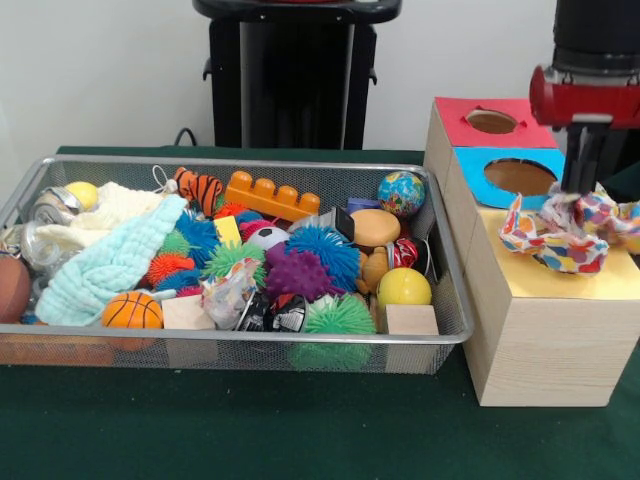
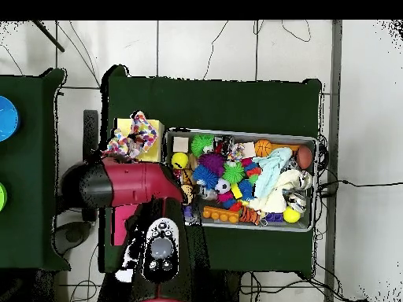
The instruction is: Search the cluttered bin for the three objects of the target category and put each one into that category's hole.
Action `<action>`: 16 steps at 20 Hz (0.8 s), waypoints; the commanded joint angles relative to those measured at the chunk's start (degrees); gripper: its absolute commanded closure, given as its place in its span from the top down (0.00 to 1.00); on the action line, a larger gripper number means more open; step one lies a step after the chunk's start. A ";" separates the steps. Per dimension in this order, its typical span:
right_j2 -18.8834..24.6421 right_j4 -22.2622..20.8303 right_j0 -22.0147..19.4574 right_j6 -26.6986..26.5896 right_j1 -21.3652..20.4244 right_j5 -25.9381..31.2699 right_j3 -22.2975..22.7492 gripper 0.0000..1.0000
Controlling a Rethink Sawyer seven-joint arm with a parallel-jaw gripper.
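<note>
Green tabletop — jaws [image 1: 583,190] (grip unclear) meet dotted cloth [image 1: 565,232] atop yellow box [image 1: 545,330].

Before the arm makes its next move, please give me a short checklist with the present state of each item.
1. Dotted cloth lies on the yellow-topped box: ok.
2. Cloth is down in the hole: not ok, it is bunched on top.
3. Gripper is above the cloth: ok.
4. Gripper open or shut: shut.
5. More dotted cloths showing in the wire bin: cannot tell.
</note>
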 commanded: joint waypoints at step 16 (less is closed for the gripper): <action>-1.57 -0.67 -0.12 5.93 -0.17 4.96 -4.24 0.00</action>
